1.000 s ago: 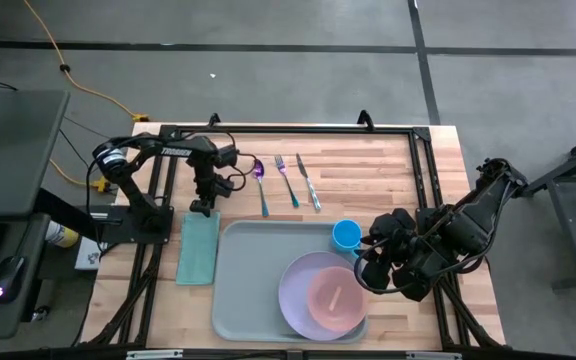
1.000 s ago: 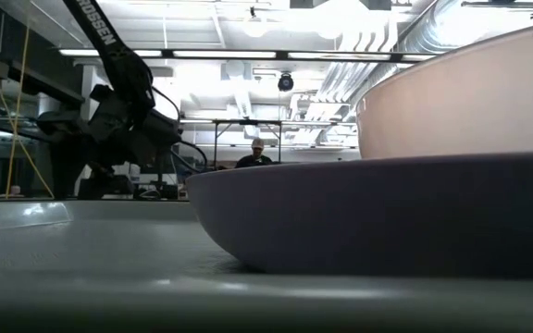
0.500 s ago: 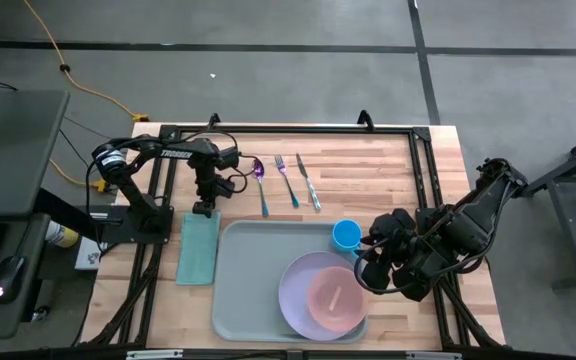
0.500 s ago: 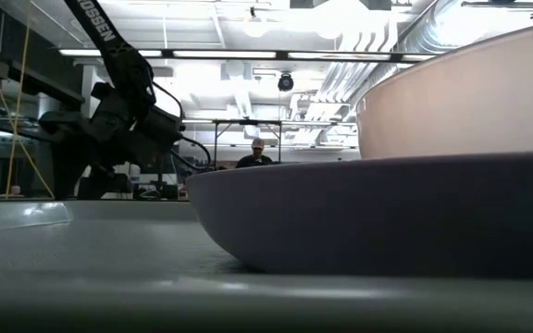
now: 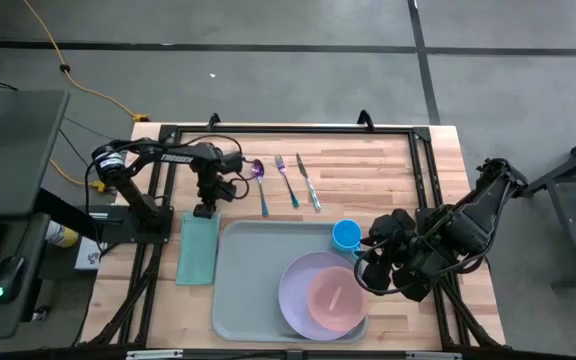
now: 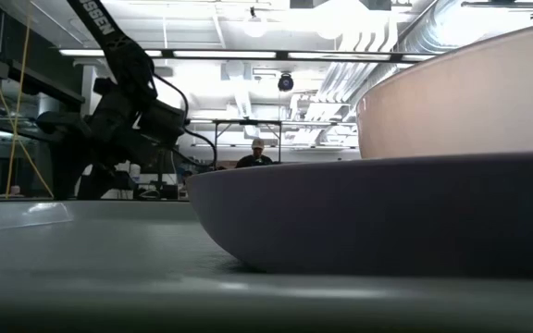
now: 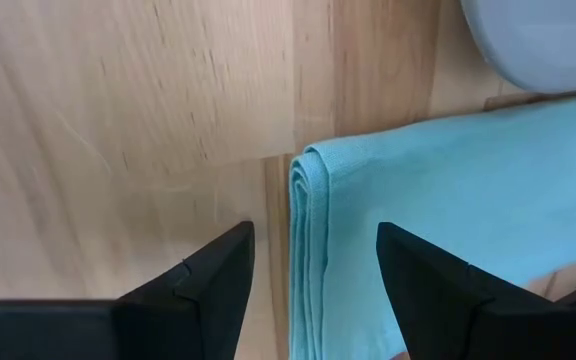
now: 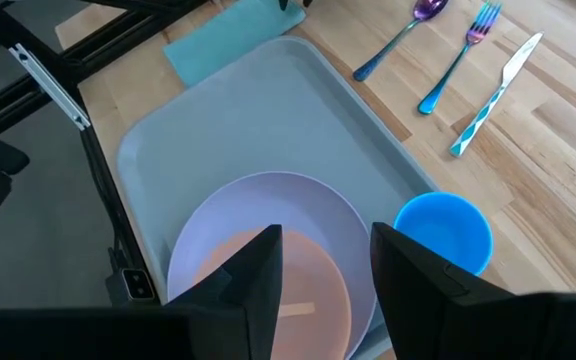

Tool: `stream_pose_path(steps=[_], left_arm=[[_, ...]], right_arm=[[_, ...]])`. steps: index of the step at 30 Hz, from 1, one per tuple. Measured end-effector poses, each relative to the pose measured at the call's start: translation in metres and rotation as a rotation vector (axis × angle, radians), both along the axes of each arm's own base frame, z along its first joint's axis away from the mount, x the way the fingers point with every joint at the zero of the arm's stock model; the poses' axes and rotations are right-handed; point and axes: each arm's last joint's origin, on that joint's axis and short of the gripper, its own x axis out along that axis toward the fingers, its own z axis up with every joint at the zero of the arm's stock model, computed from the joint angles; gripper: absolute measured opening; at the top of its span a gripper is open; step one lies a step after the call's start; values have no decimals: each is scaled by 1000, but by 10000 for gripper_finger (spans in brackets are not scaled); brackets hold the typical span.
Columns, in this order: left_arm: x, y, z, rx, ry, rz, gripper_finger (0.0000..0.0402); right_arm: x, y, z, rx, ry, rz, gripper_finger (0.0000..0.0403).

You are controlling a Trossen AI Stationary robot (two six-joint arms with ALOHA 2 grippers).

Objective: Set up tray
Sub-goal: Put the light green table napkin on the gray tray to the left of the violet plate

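The pale grey-blue tray lies on the table's near middle and carries a lavender plate with a pink bowl on it. A folded teal cloth lies flat left of the tray. My left gripper is open and points down over the cloth's far end; its fingers stand on either side of the folded edge. My right gripper is open and hovers at the tray's right side, over the plate and bowl.
A blue cup stands at the tray's far right corner. A purple-bowled spoon, a fork and a knife lie side by side on the wood beyond the tray. In the low view a person sits far behind the table.
My left arm has edged a little, staying over the cloth's far end. The right arm and all the objects have kept still.
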Motion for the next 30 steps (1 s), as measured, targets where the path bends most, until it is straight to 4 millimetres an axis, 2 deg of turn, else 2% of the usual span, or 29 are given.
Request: stream_pose_path(steps=[19,24,30], left_arm=[[3,-1,-1,29,50,128,248],[4,-3,-1,34,52,131,248],[10,-14,-1,104,69,65,248]], right_arm=[[-1,2,0,5,3,12,131],[-1,2,0,6,2,12,131],[-1,2,0,1,2,17,131]])
